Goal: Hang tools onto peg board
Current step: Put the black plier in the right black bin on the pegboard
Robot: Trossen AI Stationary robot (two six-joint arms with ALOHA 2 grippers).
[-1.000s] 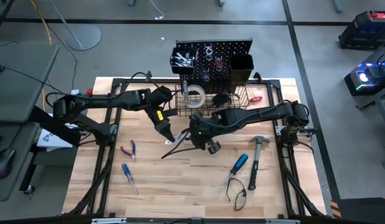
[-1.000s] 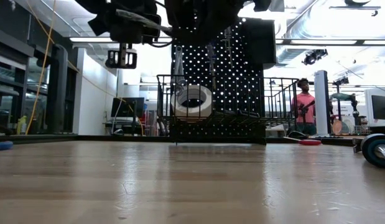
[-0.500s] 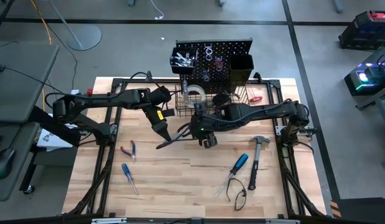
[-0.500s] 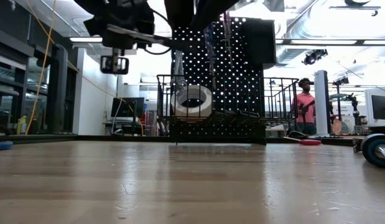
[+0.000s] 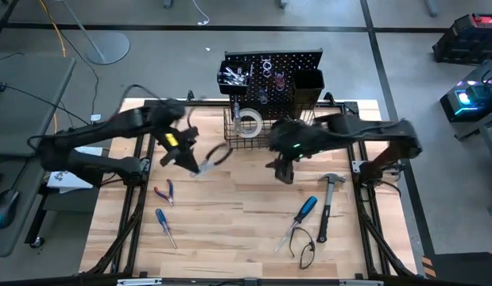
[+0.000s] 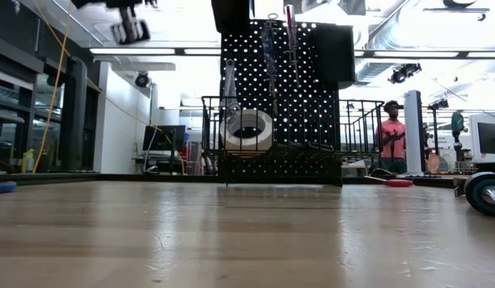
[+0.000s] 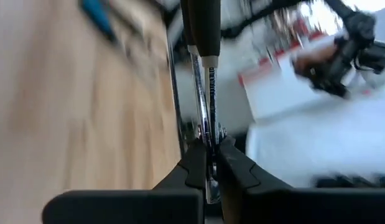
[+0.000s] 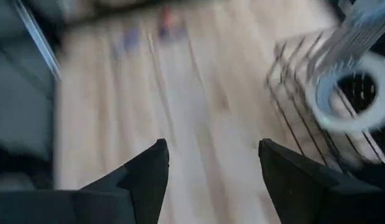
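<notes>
Now I am squeezing my left gripper tight on a pair of scissors, holding it by one end so the other end sticks out free for hanging. That is happening left of the middle in the high view. My right gripper is hanging with its fingers wide apart and empty, near the wire basket. The peg board is standing at the top middle, and the white tape roll is sitting in the basket.
</notes>
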